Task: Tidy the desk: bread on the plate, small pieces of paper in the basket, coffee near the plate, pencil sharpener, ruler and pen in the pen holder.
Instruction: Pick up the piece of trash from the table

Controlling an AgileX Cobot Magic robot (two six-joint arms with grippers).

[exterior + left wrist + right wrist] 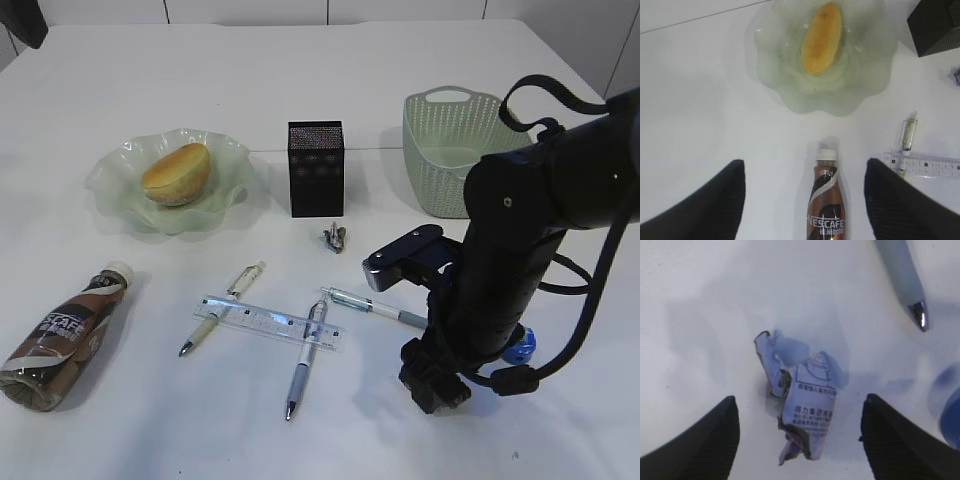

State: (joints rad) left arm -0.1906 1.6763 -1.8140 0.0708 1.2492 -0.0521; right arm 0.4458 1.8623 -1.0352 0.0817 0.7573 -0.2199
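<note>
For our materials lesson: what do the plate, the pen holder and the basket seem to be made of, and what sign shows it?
Plate: probably glass, glossy; it is translucent pale green with a wavy rim.
Pen holder: seemingly metal mesh, matte black; fine perforations speckle its sides.
Basket: likely moulded plastic, matte sage green; a regular woven-look pattern and a handle cut-out.

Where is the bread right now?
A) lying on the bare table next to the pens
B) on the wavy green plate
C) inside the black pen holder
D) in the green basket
B: the golden-brown bread sits in the middle of the pale green plate with the ruffled rim, well away from the basket and the pen holder.
</note>
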